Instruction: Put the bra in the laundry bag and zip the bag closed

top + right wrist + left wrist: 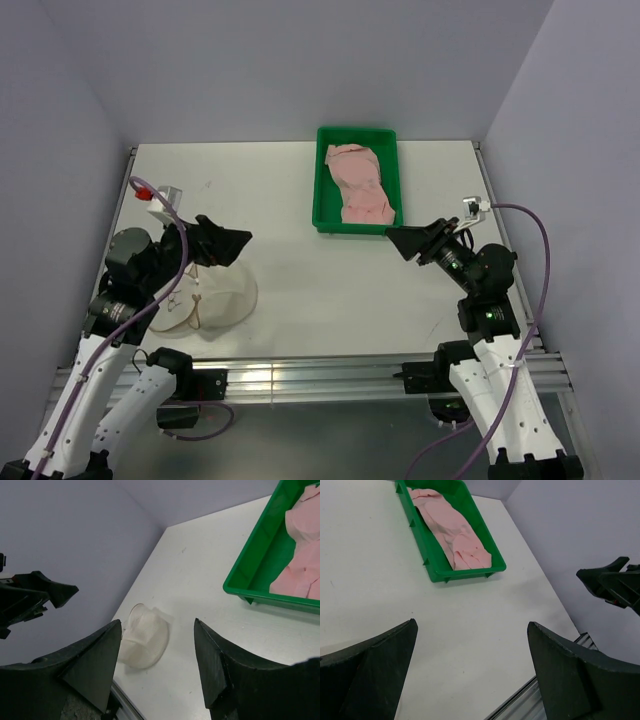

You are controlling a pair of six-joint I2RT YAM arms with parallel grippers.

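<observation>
The pale pink bra point(357, 183) lies folded in the green tray point(319, 190) at the back centre; it also shows in the left wrist view point(452, 530) and the right wrist view point(302, 565). The cream mesh laundry bag point(215, 298) sits on the table's near left, partly under my left arm, with its domed side up point(145, 637). My left gripper point(235, 243) hangs open above the bag's far edge, empty point(471, 625). My right gripper point(395, 238) hovers open and empty just in front of the tray's near right corner point(157, 622).
Lilac walls close the table on three sides. An aluminium rail point(300, 378) runs along the near edge. A small red-and-white fitting point(155, 192) sits on my left arm's wrist. Purple cables loop over both arms.
</observation>
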